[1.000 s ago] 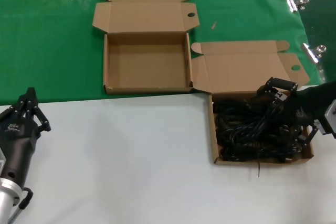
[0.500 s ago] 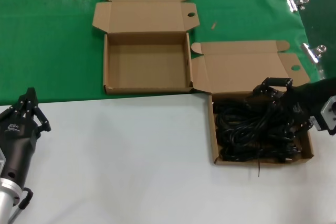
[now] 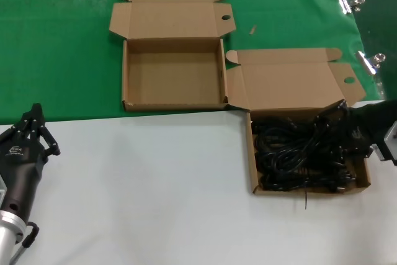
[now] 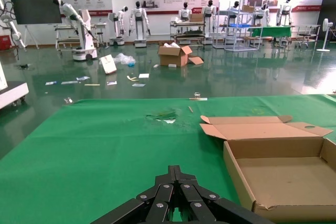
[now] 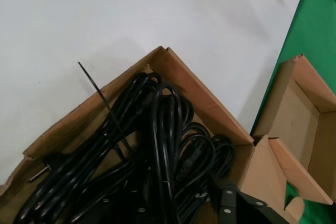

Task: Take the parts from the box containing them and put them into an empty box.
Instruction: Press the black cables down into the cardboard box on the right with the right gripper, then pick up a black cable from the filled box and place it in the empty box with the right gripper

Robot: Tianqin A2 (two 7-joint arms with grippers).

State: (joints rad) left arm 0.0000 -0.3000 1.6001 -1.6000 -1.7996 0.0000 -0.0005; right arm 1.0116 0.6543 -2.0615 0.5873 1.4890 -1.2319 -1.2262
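A white table (image 3: 155, 184) fills the near side; green cloth (image 3: 56, 48) covers the far side. An open empty box (image 3: 172, 79) sits on the cloth. A box of cables (image 3: 304, 156) sits right, apparently straddling the cloth's edge.

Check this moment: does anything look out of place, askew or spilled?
One oddity: a thin black strip, like a cable tie, pokes over the near wall of the full box onto the white table. The cables lie in a tangled heap inside. Nothing is spilled; the empty box sits square.
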